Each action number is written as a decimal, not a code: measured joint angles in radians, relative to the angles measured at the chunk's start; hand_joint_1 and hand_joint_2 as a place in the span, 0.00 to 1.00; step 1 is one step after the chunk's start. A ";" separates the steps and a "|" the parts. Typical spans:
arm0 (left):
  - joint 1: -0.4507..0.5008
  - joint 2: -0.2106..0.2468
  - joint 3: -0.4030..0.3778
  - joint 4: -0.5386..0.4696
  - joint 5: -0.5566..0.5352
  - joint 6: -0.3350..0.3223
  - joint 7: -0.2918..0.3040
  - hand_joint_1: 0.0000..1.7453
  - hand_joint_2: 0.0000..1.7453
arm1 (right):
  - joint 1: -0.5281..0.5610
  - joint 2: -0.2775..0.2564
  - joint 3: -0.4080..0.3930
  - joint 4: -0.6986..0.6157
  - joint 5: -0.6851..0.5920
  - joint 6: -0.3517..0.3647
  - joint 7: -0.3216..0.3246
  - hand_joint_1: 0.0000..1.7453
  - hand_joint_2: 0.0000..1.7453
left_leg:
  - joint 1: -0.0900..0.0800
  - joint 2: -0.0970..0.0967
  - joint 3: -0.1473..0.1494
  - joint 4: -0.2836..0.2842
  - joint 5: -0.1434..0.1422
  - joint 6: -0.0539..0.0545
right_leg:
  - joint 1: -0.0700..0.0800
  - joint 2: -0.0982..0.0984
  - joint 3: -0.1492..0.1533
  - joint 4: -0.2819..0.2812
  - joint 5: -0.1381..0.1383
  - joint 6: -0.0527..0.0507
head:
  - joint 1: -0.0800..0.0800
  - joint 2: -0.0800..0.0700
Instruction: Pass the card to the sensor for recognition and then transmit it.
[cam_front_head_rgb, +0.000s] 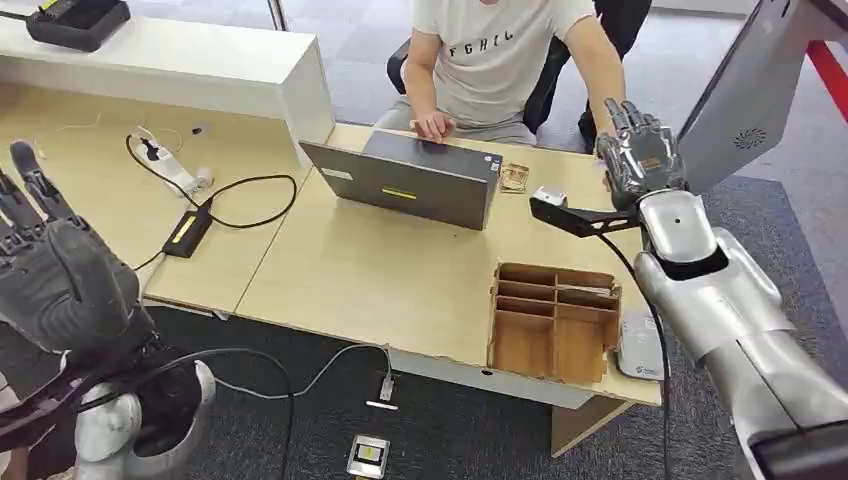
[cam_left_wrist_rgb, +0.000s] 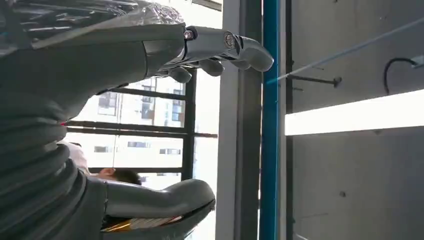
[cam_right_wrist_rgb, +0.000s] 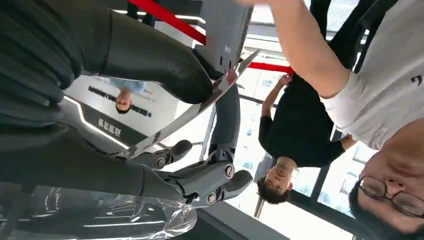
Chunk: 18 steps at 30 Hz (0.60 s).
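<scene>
Right hand (cam_front_head_rgb: 640, 155), upper right, pinches the card (cam_right_wrist_rgb: 190, 112) (thin, reflective); keep it level toward the person (cam_front_head_rgb: 500, 60).

Bare desk (cam_front_head_rgb: 380, 280) between laptop (cam_front_head_rgb: 405, 180) and wooden organizer (cam_front_head_rgb: 553, 322)

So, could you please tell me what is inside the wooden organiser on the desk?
The organiser's larger front compartments look empty, showing bare wood, but a pale, thin item lies in a back-right one. Its dividers hide the compartment floors nearest the front wall, so something flat there could go unseen.

Left robot hand (cam_left_wrist_rgb: 150, 100) raised, empty, window (cam_left_wrist_rgb: 150, 135) behind
</scene>
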 joint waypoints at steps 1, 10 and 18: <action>0.000 0.001 -0.001 0.000 -0.001 0.004 0.000 0.00 1.00 | 0.000 0.000 0.000 0.000 -0.002 -0.003 -0.001 1.00 1.00 | 0.000 0.000 0.000 0.000 0.000 0.000 | 0.000 0.000 0.000 0.000 0.000 0.000 | 0.000 0.000; 0.006 0.007 -0.013 -0.006 -0.018 0.035 0.000 0.00 1.00 | 0.001 -0.015 -0.002 -0.001 -0.054 -0.068 -0.006 1.00 1.00 | 0.000 0.000 0.000 0.000 0.000 0.000 | 0.000 0.000 0.000 0.000 0.000 0.000 | 0.000 0.000; 0.031 0.009 -0.013 -0.022 -0.031 0.050 0.000 0.00 1.00 | 0.038 -0.096 -0.030 -0.046 -0.114 -0.121 0.025 1.00 1.00 | 0.000 0.000 0.000 0.000 0.000 0.000 | 0.000 0.000 0.000 -0.001 0.000 0.000 | 0.000 0.000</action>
